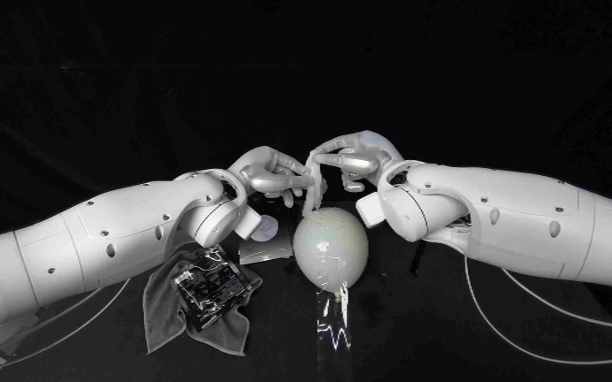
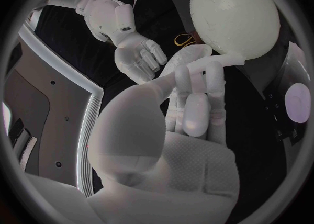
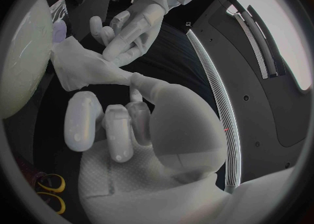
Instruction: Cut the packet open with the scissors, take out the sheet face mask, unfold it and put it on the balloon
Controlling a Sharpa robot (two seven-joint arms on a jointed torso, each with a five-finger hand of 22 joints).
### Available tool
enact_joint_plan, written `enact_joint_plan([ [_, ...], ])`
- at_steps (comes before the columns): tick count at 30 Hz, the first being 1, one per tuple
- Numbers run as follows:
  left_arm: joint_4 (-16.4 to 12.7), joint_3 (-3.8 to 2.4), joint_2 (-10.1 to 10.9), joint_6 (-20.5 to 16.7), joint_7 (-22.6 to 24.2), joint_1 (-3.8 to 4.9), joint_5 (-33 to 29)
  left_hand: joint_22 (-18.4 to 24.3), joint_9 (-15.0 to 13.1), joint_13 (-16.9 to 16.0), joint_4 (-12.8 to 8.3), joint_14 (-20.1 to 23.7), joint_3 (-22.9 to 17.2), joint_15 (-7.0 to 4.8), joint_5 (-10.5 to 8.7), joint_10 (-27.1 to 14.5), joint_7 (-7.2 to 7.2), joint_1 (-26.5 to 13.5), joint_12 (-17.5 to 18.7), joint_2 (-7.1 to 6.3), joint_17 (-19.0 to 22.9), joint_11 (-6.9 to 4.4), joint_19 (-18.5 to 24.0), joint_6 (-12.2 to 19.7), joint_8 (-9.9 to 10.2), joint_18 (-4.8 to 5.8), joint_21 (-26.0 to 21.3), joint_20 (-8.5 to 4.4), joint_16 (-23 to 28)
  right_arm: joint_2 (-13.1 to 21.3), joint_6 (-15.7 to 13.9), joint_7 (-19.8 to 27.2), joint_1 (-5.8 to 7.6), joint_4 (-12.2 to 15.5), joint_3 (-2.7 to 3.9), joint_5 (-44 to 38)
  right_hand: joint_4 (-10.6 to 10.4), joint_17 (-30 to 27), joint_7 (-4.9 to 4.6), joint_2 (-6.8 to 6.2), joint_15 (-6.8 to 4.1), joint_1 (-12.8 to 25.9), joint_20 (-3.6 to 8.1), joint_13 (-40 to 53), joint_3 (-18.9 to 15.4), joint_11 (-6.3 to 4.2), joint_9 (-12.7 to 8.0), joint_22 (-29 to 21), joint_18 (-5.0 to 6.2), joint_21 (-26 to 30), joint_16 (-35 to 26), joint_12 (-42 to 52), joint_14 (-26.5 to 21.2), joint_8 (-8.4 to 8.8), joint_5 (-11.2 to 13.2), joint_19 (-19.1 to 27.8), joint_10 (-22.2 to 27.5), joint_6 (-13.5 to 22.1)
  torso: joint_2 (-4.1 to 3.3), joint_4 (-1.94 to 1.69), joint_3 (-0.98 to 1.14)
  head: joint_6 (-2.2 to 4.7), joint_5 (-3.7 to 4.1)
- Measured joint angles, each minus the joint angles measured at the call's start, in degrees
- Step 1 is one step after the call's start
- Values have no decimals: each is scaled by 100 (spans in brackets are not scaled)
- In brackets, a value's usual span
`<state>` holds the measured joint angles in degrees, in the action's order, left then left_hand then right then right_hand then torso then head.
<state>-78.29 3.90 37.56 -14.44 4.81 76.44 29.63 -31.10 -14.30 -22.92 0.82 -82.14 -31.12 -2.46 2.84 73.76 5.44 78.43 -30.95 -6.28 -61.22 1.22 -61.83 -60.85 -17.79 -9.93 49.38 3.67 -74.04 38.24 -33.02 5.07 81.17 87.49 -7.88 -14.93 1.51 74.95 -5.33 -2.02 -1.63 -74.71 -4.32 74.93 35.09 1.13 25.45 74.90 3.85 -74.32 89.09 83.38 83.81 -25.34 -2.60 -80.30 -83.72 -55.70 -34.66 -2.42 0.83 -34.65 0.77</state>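
Observation:
The pale egg-shaped balloon [image 1: 329, 245] [image 2: 237, 15] [image 3: 20, 62] stands mid-table. Just behind its top, my left hand [image 1: 271, 174] [image 2: 196, 96] and right hand [image 1: 351, 156] [image 3: 114, 124] meet. Between them hangs the white sheet face mask [image 1: 312, 194] [image 3: 85, 67], crumpled and still partly folded. The right thumb and the left fingers [image 3: 121, 38] both pinch it, close beside the balloon. The cut packet [image 1: 210, 283] lies on a grey cloth [image 1: 164, 316] at the front left. The yellow-handled scissors [image 3: 52, 187] [image 2: 183, 40] lie on the table on the right arm's side.
A clear stand [image 1: 334, 324] holds the balloon from below, reaching toward the table's front edge. Thin white cables [image 1: 510, 311] trail under the right arm. The cloth and packet sit under my left forearm.

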Motion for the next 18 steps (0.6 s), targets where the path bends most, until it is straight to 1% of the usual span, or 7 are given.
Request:
enact_joint_plan([
  [5,4,0,6,-23,31,0,0,-20,-51,-1,-3,-6,-12,-5,-18,29,-6,-5,0,76,16,-29,-10,-8,-81,2,31,-9,0,18,-1,1,0,-14,0,-5,0,0,-16,0,0,0,0,-3,0,0,0,1,0,0,-3,0,0,3,5,0,0,-21,0,1,0,-1,3],
  [9,4,0,10,-37,56,-1,-1,-30,-55,-10,13,-8,-29,-6,-20,29,-5,-26,0,124,37,-29,-10,-8,-115,2,31,-9,0,37,-1,1,0,-22,0,-10,-2,0,-16,-1,0,0,0,-3,2,0,0,2,0,0,-8,-1,0,-7,6,0,0,-21,0,1,0,3,5],
  [13,-2,0,12,-46,80,-1,-10,-36,-56,-11,14,-8,-29,-6,-21,50,-5,-32,-5,147,38,-50,10,-7,-120,9,50,-30,0,49,0,1,0,-32,0,-14,-17,0,-17,-1,0,0,0,-2,17,0,0,3,0,0,15,-1,0,-9,9,0,1,-21,1,2,0,5,6],
  [18,-7,0,15,-75,117,-3,-66,-52,-55,-25,37,-18,-52,-1,-36,84,-4,-31,-29,159,37,-75,10,-6,-195,13,66,-30,-29,71,7,-10,0,-55,0,-28,-18,-2,-18,-1,0,0,0,1,17,0,0,4,0,0,15,-2,0,-12,10,0,1,-19,1,1,0,7,-6],
])
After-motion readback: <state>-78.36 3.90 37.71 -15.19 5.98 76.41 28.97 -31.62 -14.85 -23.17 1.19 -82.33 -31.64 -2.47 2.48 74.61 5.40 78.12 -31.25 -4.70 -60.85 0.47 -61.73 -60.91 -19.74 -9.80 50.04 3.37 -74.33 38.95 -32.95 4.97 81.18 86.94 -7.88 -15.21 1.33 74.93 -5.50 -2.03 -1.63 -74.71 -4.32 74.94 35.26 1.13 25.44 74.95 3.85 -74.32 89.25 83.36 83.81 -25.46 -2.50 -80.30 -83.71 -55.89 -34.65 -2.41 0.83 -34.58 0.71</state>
